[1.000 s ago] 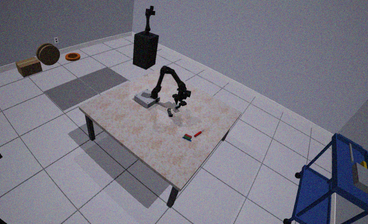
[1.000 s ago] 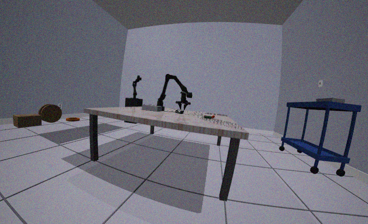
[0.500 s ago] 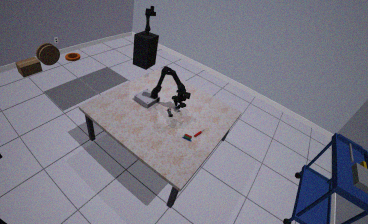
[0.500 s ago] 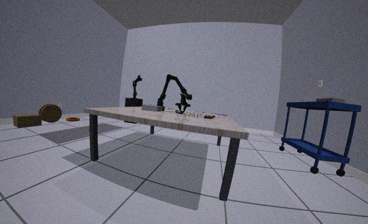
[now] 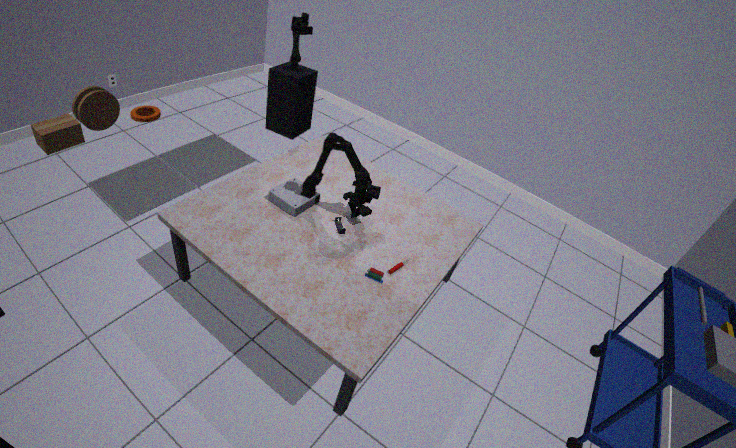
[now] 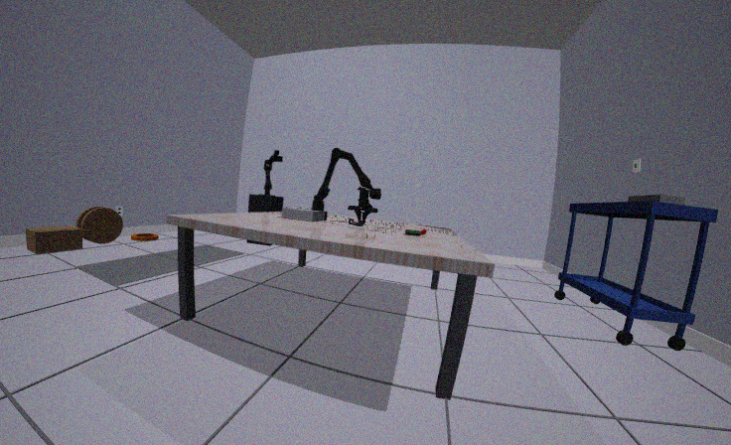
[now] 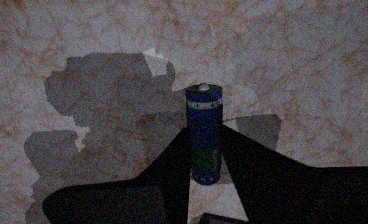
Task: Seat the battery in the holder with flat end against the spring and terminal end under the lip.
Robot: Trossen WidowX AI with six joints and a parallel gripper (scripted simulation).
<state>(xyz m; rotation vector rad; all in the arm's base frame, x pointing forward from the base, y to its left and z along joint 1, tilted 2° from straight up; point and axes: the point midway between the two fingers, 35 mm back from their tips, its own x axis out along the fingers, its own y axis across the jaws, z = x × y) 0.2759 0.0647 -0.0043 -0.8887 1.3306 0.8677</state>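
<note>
The battery (image 7: 203, 142), dark blue with a pale ring near its terminal end, is between the fingertips in the wrist view, its terminal end pointing to the top of the picture. My gripper (image 7: 203, 131) (image 5: 353, 214) is shut on it, one black finger against each long side. The battery is too small or hidden to make out in the top and exterior views. The holder (image 5: 339, 225), small and dark grey, lies on the table beside the gripper; only a dark edge (image 7: 224, 219) shows at the bottom of the wrist view. Its spring and lip cannot be told apart.
A grey box (image 5: 293, 199) (image 6: 303, 214) stands by the arm's base. A small red, green and blue cluster (image 5: 374, 274) and a red stick (image 5: 396, 268) lie toward the table's right edge. A blue cart (image 5: 638, 361) (image 6: 634, 304) stands apart on the floor.
</note>
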